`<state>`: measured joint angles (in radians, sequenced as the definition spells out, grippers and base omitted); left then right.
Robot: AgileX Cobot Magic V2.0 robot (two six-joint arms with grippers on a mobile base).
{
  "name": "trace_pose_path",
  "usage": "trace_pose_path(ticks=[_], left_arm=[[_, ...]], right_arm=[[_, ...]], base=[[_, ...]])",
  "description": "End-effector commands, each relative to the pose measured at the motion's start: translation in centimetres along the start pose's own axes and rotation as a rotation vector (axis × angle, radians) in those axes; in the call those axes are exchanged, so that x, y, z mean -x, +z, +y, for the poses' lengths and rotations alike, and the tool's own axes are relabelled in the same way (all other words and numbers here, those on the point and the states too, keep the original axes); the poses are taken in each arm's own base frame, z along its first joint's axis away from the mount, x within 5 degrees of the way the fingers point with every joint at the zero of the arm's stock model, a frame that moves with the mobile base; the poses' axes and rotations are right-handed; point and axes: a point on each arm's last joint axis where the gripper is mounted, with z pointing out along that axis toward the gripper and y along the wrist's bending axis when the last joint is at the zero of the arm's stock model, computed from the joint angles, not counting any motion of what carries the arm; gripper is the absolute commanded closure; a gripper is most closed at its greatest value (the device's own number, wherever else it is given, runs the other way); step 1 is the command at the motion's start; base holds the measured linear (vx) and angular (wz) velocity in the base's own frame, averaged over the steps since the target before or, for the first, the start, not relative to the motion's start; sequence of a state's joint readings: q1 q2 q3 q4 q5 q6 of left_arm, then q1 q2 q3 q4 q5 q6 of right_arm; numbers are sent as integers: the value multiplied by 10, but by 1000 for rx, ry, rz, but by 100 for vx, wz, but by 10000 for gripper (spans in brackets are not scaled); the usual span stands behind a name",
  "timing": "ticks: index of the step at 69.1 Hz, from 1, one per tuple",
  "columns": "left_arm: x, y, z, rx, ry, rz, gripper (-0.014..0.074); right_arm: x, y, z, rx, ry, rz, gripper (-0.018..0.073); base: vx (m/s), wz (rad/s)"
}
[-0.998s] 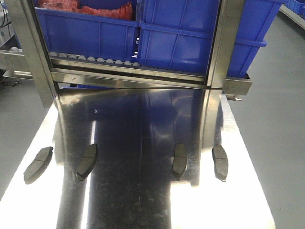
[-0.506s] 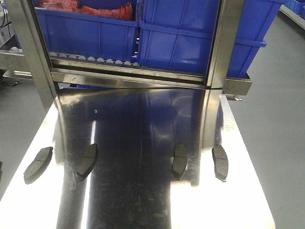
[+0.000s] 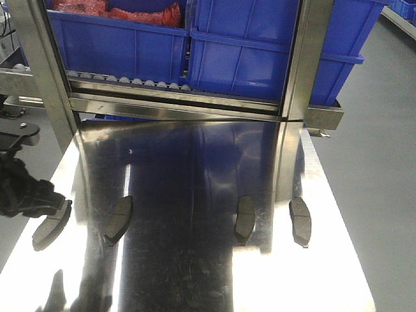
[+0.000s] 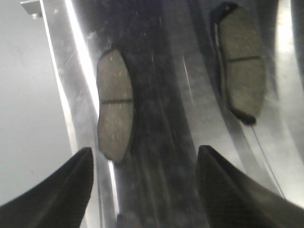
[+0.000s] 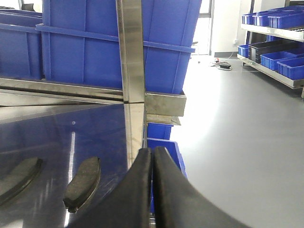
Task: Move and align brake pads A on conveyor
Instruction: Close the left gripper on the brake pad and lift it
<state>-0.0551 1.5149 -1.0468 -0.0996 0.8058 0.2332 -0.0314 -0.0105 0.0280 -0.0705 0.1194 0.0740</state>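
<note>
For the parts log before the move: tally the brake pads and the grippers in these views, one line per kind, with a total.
Brake pads: 4, all on the steel table
Grippers: 2 (left gripper open, right gripper shut)
Total: 6

Light glared in bright streaks along the steel table (image 3: 195,273), which mirrored the blue bins (image 3: 247,58). The left wrist view was dim and smeared by motion blur, the brake pads (image 4: 115,104) soft-edged. Window light bleached the floor (image 5: 237,142) in the right wrist view.
</note>
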Motion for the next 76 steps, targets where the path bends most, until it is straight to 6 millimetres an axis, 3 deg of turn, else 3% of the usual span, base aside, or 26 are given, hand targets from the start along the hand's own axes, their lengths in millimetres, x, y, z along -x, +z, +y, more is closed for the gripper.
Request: trace_pose_path(ticks=[1,24,64,70,76], left_arm=[[21,-1,2,6,7,-58,135],[40,48,13,28,-70,131,135],[38,94,18,32,-126,225,139],[37,96,18,31,-127,236,176],[37,95,18,30,-127,242,272]], right_arm=[[4,-1,0,2,-9,-76,571],[4,-1,-1,-16,-9,-76,571],[4,-1,-1,-26,-9,-76,571],[4,-1,-1,-26,-9,-76,571],[4,-1,-1,-26,-9,-76,571]], base=[[0,0],[0,0],[0,0],[0,0],[0,0]])
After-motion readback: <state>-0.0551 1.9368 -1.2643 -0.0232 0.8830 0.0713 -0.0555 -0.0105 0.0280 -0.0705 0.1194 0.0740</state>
